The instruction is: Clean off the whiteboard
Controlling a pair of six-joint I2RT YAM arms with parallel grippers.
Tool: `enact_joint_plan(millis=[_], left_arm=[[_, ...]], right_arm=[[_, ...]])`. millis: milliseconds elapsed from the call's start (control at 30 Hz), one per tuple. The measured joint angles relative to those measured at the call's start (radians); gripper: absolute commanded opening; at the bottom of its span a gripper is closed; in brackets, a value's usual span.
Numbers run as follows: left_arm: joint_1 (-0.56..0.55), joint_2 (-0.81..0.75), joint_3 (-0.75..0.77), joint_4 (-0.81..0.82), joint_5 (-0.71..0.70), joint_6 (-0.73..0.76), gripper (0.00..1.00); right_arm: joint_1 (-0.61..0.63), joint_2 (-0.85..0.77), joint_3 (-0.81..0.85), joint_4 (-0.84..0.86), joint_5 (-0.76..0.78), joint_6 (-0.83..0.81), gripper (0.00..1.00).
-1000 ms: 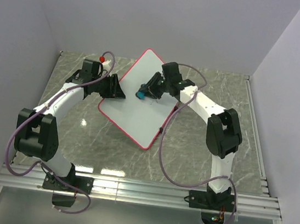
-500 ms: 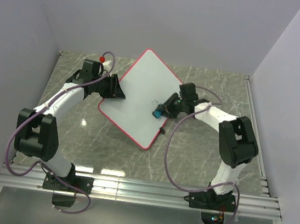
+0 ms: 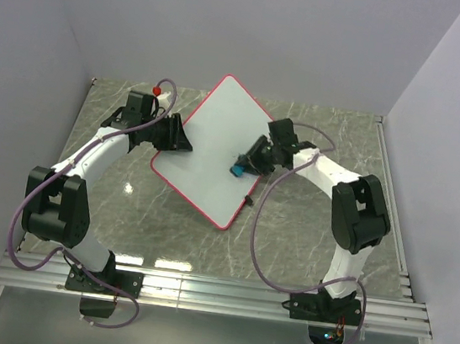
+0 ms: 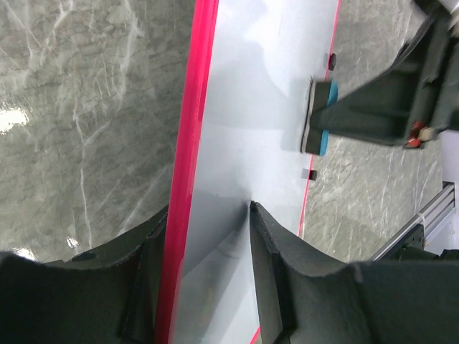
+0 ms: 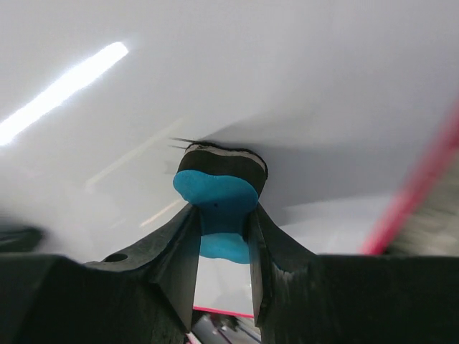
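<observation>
The whiteboard [image 3: 208,148], white with a thin red-pink rim, lies tilted on the marble table. My left gripper [image 3: 177,138] is shut on its left edge; in the left wrist view [image 4: 208,222] the jaws clamp the red rim [image 4: 188,143]. My right gripper [image 3: 246,166] is shut on the blue eraser [image 3: 237,170] and presses its dark felt face on the board's right part. The right wrist view shows the eraser [image 5: 219,193] squeezed between my fingers [image 5: 221,229], with a faint dark mark at its felt edge. It also shows in the left wrist view [image 4: 320,118].
Marble tabletop [image 3: 307,233] around the board. A small red object [image 3: 157,91] sits at the back left near my left arm. Grey walls enclose three sides. A metal rail [image 3: 214,293] runs along the near edge. Small black clips [image 3: 248,200] sit on the board's right rim.
My right gripper swept the eraser from the board's upper middle down to its right side, then edged slightly back up-left. The left gripper and board stayed still.
</observation>
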Motion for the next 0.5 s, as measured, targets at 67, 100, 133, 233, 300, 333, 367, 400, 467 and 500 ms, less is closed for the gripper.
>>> enact_joint_plan(millis=[67, 100, 133, 233, 300, 333, 367, 400, 467, 500], left_arm=[[0.000, 0.000, 0.000, -0.001, 0.000, 0.000, 0.00], [-0.001, 0.000, 0.000, -0.002, 0.000, 0.000, 0.00], [-0.002, 0.000, 0.000, -0.001, 0.000, 0.000, 0.00], [-0.003, 0.000, 0.000, -0.001, 0.000, 0.000, 0.00], [-0.003, 0.000, 0.000, -0.001, -0.001, 0.000, 0.00], [-0.003, 0.000, 0.000, -0.001, -0.002, 0.000, 0.00], [-0.004, 0.000, 0.000, -0.001, -0.002, 0.000, 0.00], [-0.004, 0.000, 0.000, -0.001, -0.004, 0.002, 0.00], [-0.003, 0.000, -0.003, -0.002, -0.014, 0.005, 0.00], [-0.003, 0.000, -0.005, -0.003, -0.014, 0.005, 0.00]], right_arm=[[0.029, 0.035, 0.100, -0.008, -0.002, 0.007, 0.00], [0.047, 0.050, 0.147, -0.003, -0.003, 0.012, 0.00], [0.068, 0.065, 0.194, 0.002, -0.007, 0.019, 0.00], [0.118, 0.088, 0.269, 0.026, -0.025, 0.046, 0.00], [0.145, 0.088, 0.274, 0.040, -0.037, 0.063, 0.00], [0.155, 0.088, 0.267, 0.047, -0.042, 0.069, 0.00], [0.163, 0.086, 0.247, 0.065, -0.048, 0.074, 0.00], [0.166, 0.082, 0.221, 0.080, -0.058, 0.083, 0.00], [0.160, 0.052, 0.138, 0.102, -0.080, 0.091, 0.00], [0.156, 0.036, 0.106, 0.105, -0.082, 0.091, 0.00]])
